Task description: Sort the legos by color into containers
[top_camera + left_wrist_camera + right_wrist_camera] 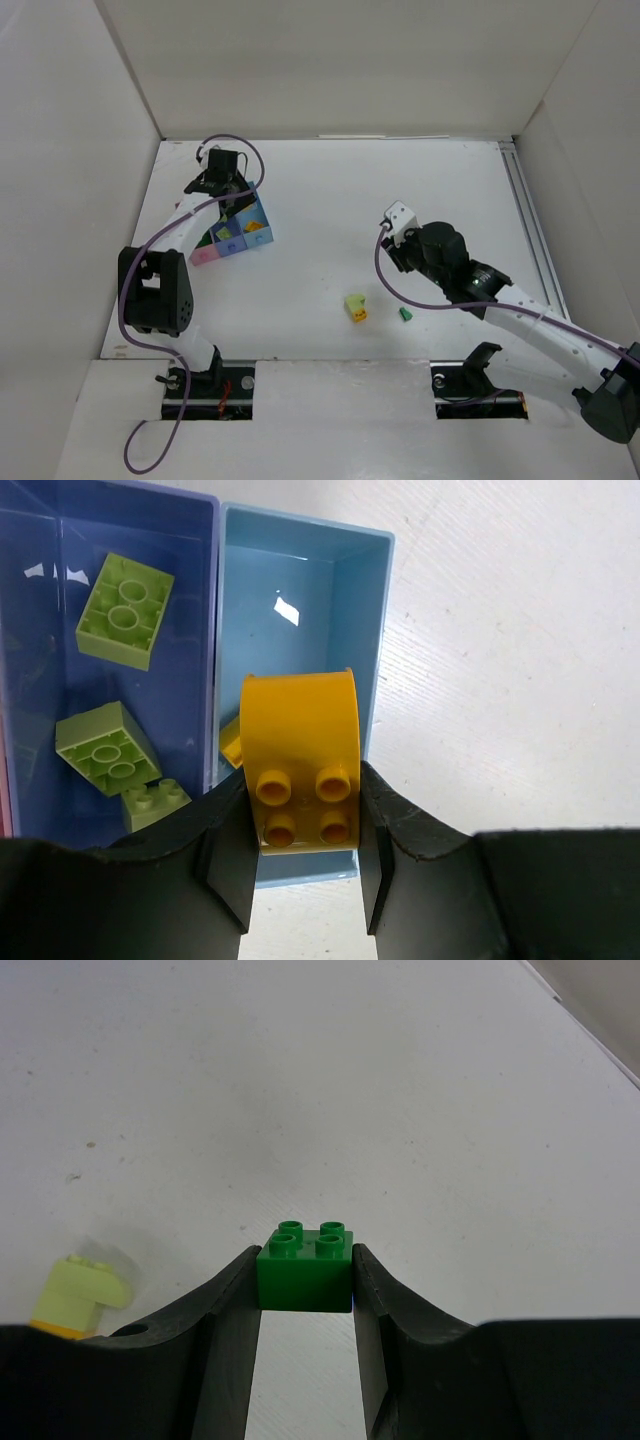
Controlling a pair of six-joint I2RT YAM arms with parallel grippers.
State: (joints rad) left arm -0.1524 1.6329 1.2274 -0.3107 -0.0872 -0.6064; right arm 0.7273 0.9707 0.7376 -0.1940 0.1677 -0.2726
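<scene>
My left gripper (303, 795) is shut on an orange brick (300, 740) with a rounded end and holds it over the near end of the light blue box (300, 610). A second orange piece (231, 743) lies in that box. The dark blue box (190, 600) beside it holds three light green bricks (125, 610). In the top view the left gripper (225, 178) hangs over the row of containers (262, 212). My right gripper (305, 1285) is shut on a dark green brick (305, 1265) above the table. A pale yellow and orange brick (355, 308) and a small green brick (405, 314) lie on the table.
White walls close in the table on the left, back and right. A metal rail (530, 230) runs along the right side. The pale yellow brick (80, 1295) shows blurred at the lower left of the right wrist view. A pink box (205, 256) ends the container row.
</scene>
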